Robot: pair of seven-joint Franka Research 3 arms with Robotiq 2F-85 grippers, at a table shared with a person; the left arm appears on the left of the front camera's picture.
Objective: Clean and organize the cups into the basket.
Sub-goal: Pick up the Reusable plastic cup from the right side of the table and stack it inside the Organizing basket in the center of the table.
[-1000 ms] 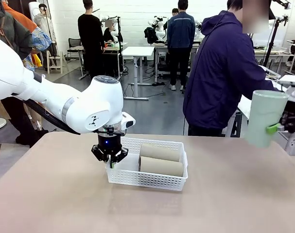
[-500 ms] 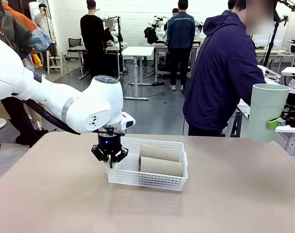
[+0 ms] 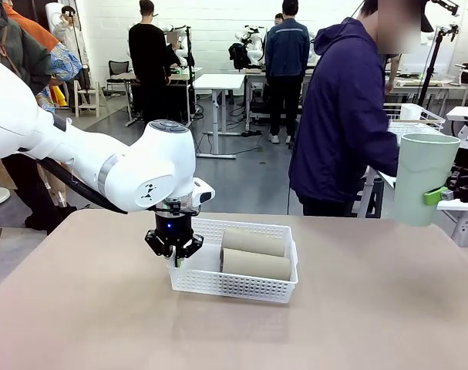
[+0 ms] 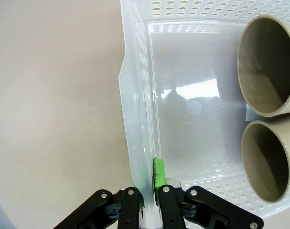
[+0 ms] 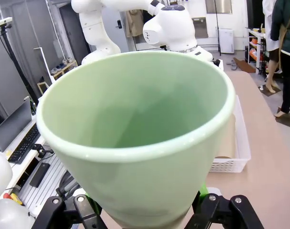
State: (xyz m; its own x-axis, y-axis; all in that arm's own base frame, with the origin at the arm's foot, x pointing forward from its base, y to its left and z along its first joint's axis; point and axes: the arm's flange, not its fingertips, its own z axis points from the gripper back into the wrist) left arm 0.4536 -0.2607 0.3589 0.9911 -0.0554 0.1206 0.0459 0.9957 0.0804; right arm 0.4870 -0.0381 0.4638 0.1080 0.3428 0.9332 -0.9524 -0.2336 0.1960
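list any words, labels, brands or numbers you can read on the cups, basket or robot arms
No readable text.
mint green cup: plain, no print.
beige cups: plain, no print.
basket: plain white mesh, no label.
left arm: one small dark emblem, a figure rather than letters, too small to read.

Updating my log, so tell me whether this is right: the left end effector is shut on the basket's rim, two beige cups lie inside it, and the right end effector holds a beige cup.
One error: the cup in the right end effector is pale mint green, not beige; the right wrist view shows it. The rest stands.
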